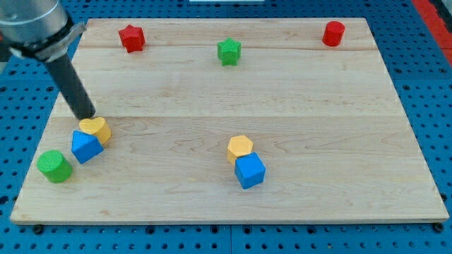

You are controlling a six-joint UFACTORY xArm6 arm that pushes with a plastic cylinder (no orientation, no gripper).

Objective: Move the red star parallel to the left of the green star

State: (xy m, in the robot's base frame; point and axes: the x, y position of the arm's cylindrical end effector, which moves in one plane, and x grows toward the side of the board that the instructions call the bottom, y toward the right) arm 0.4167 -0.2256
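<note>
Up toward the view's top, and a little to the right of the rod's tip point(87, 115), the red star point(131, 37) is sitting near the far edge of the wooden board point(212, 190), well apart from the tip. Farther right along almost the same line, the green star point(229, 51) is resting, slightly nearer the view's bottom than the red one. The red star is already lying to its left, so the coming move looks like a small nudge to bring the two level.

The arm is carrying no gripper, only a straight dark rod, so nothing is opening, closing or being held. Its tip is pressing down at the view's left, touching or just beside the top of a yellow heart point(96, 130). A blue triangle point(86, 147) is sitting against that heart, just below the tip. A green cylinder point(54, 166) is standing below and left of the tip, near the board's corner.

Well off to the right of the tip, a yellow hexagon point(240, 147) is touching a blue cube point(249, 171). A red cylinder point(333, 33) is standing far to the upper right.
</note>
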